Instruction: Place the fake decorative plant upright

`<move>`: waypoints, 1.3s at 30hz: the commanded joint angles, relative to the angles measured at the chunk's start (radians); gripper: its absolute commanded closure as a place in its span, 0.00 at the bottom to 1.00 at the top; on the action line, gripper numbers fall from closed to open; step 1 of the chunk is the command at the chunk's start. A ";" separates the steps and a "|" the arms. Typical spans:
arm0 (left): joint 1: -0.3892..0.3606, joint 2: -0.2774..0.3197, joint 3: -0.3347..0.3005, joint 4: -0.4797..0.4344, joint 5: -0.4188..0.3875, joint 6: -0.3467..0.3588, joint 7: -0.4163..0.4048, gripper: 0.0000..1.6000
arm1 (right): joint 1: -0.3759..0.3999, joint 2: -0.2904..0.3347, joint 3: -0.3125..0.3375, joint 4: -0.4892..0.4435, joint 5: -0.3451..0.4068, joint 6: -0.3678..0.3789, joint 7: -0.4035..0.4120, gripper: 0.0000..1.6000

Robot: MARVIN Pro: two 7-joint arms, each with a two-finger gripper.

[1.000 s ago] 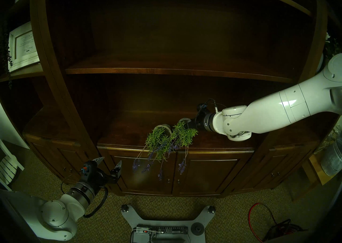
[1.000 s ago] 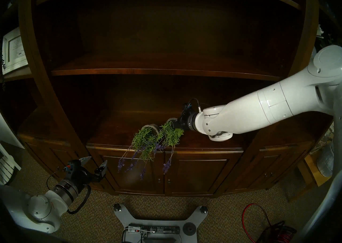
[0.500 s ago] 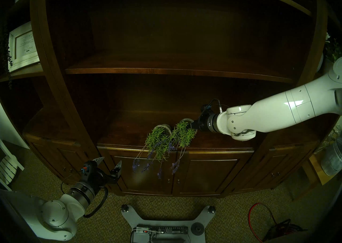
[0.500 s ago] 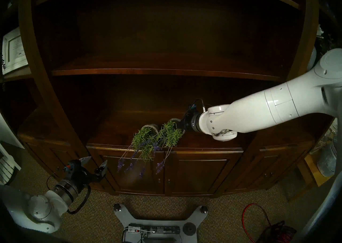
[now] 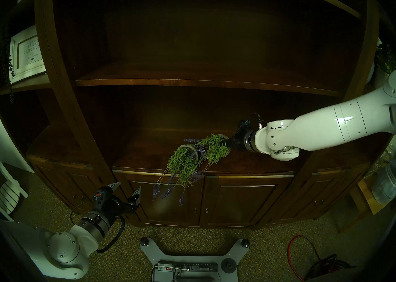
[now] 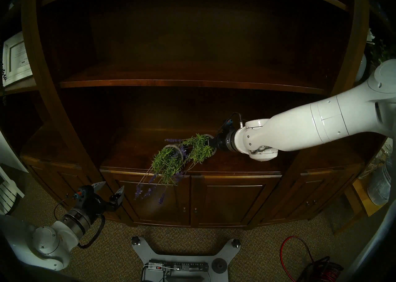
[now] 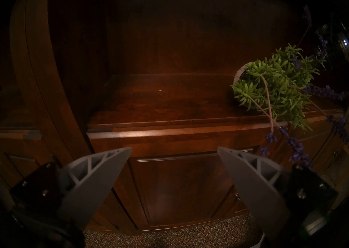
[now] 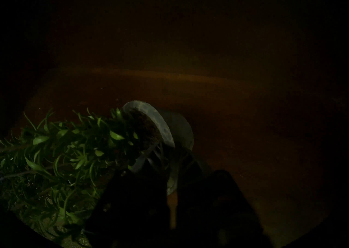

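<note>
Two fake decorative plants with green leaves and purple flower spikes sit in grey pots on the wooden cabinet top (image 5: 150,152). The left plant (image 5: 182,164) (image 6: 167,165) (image 7: 273,91) lies on its side, its stems hanging over the front edge. The right plant (image 5: 214,146) (image 6: 200,148) is tilted, its leaves pointing left. My right gripper (image 5: 227,143) (image 6: 212,143) (image 8: 164,149) is shut on the rim of its pot (image 8: 166,128). My left gripper (image 5: 128,188) (image 6: 111,188) (image 7: 174,149) hangs open and empty below the cabinet top, to the left.
A shelf board (image 5: 192,82) runs above the plants, with cabinet side posts (image 5: 70,103) on either side. Cabinet doors (image 5: 235,202) are shut below. A framed picture (image 5: 26,54) stands on the left shelf. My base plate (image 5: 188,253) and a red cable (image 5: 300,253) lie on the carpet.
My right gripper closed on the right pot's rim and drew it right. That plant's purple stems swung off the front edge and now point left. The left arm stayed still.
</note>
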 commanded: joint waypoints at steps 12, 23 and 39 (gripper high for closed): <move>-0.010 -0.001 -0.010 -0.008 0.001 -0.006 0.001 0.00 | 0.015 0.035 0.023 0.083 0.117 0.090 0.021 1.00; -0.010 -0.001 -0.010 -0.008 0.001 -0.006 0.001 0.00 | -0.016 0.026 0.036 0.176 0.242 0.157 0.022 1.00; -0.009 -0.001 -0.011 -0.008 0.001 -0.007 0.001 0.00 | -0.052 0.007 0.044 0.248 0.330 0.201 0.016 1.00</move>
